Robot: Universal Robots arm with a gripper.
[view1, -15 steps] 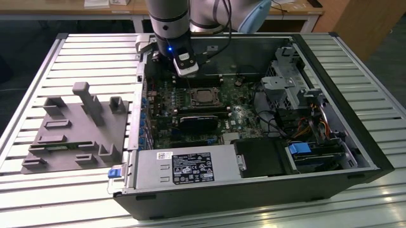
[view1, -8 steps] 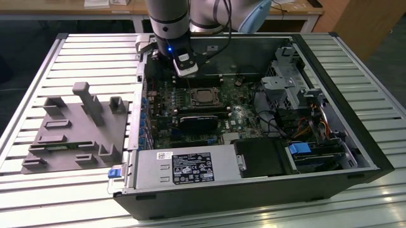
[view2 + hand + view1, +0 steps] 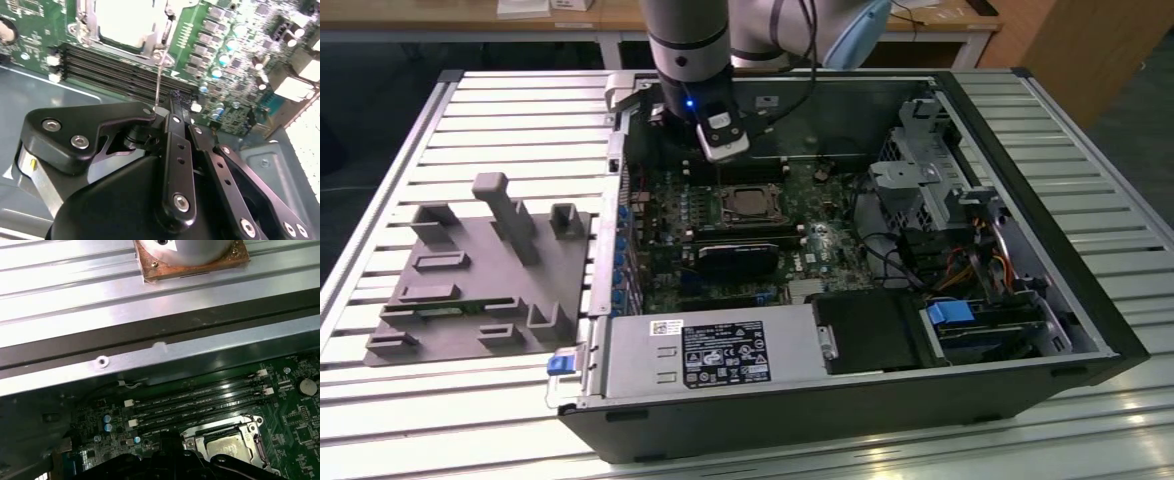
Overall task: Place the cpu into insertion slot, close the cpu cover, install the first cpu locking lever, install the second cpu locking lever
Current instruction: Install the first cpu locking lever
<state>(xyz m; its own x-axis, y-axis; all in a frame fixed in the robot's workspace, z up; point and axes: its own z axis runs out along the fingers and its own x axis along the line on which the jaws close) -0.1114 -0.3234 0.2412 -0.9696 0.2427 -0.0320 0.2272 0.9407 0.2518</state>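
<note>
Slatted metal table (image 3: 454,425) carries an open computer case (image 3: 854,410), with a grey fixture (image 3: 467,290) lying beside it on the exterior view's left. The arm (image 3: 687,40) reaches down into the case from its far side, and the gripper (image 3: 720,145) hangs over the green circuit board (image 3: 834,245), just beyond the insertion slot (image 3: 720,202). The cpu (image 3: 751,204) sits in that slot with its dull silver top facing up, and both wrist views show it there (image 3: 127,20) (image 3: 226,446). The cpu cover (image 3: 87,22) lies flat over it, so its silver frame borders the chip and the chip shows through the cut-out. In the second wrist view a thin wire locking lever (image 3: 157,75) rises from the corner of the socket and runs across the long black memory slots (image 3: 110,62) toward the gripper (image 3: 172,102). Its free end comes right up to the gripper's tip, though I cannot tell whether the two are touching. The black finger links (image 3: 179,150) draw in to a single point there, so the fingers look pressed together, with nothing seen pinched between them. In the exterior view a larger black block (image 3: 734,258) sits on the board on the near side of the socket, apart from the gripper.
</note>
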